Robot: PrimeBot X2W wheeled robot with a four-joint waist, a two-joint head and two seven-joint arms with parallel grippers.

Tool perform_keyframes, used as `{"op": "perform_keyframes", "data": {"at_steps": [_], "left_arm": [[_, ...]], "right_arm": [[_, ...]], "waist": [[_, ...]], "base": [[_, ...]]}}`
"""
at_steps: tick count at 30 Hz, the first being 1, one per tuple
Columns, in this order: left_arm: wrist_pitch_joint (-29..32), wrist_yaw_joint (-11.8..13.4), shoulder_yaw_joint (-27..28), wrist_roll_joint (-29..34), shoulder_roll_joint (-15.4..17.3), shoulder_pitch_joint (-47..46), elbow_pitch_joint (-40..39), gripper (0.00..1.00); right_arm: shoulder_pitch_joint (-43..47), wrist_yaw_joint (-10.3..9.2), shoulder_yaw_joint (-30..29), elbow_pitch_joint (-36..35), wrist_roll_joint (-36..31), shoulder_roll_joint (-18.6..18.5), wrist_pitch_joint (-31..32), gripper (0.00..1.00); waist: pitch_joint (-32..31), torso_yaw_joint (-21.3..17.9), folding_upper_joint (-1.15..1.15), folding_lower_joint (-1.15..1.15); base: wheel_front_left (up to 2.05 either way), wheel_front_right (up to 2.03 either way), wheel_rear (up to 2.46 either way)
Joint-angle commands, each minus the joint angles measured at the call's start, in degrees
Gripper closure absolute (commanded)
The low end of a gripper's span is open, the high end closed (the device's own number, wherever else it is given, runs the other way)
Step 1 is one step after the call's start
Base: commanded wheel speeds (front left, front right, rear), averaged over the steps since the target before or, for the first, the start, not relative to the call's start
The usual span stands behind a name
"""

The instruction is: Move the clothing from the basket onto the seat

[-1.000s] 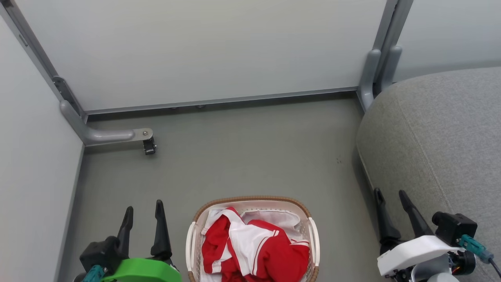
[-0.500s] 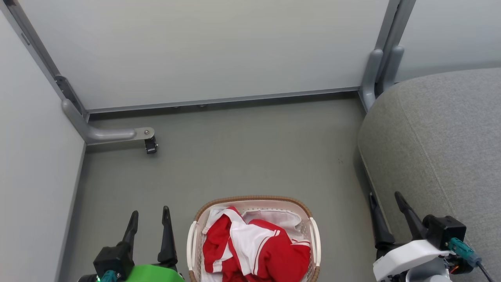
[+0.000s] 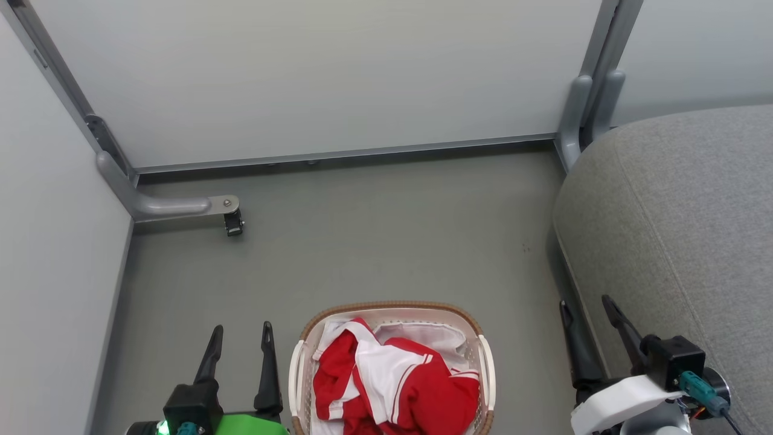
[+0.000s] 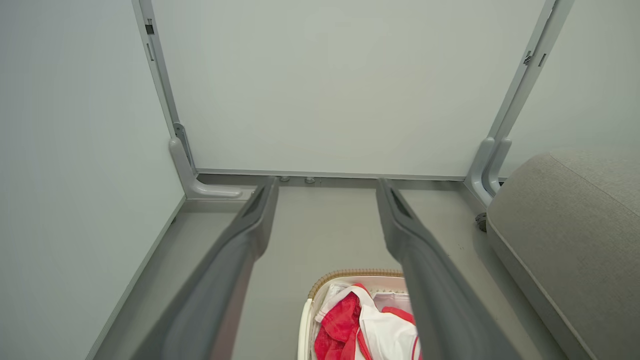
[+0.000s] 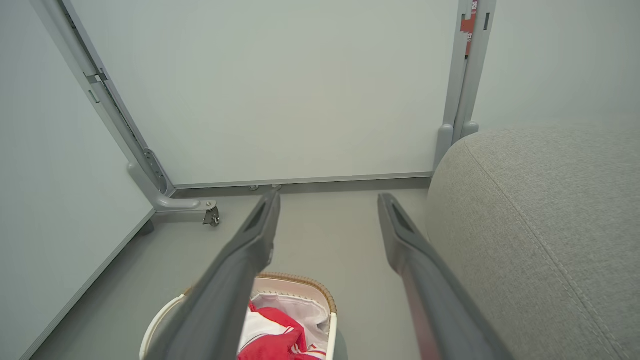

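The red and white clothing lies bunched in the cream basket with its brown rim, at the bottom centre of the head view. The grey seat fills the right side. My left gripper stands open just left of the basket, holding nothing. Open too, my right gripper hangs between the basket and the seat's edge. The left wrist view has the clothing, basket and seat beyond its open gripper. Below the open gripper of the right wrist view lie the clothing, basket and seat.
Pale partition panels close off the back and the left side. A grey partition foot with a small black caster juts onto the grey floor at the left. Another partition post stands by the seat's far corner.
Both grippers have drawn back toward the bottom of the head view, the left one also shifting right toward the basket. Both stay open. The clothing has not moved.
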Motion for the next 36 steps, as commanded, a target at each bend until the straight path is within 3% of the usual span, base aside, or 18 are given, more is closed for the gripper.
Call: {"op": "perform_keyframes", "data": {"at_steps": [1,36], "left_arm": [[-0.4,0.3,-0.2,1.4,0.4,0.9,0.2,0.00],[-0.5,-0.1,-0.5,1.9,0.4,0.5,0.1,0.00]], "right_arm": [[1.0,0.00,0.0,-0.1,-1.0,-0.4,-0.5,0.00],[0.7,-0.01,-0.2,-0.6,-1.6,-0.4,-0.6,0.00]], "waist": [[0.0,0.0,0.00,0.00],[0.9,0.0,0.00,0.00]], "base": [[0.00,0.00,0.00],[0.00,0.00,0.00]]}}
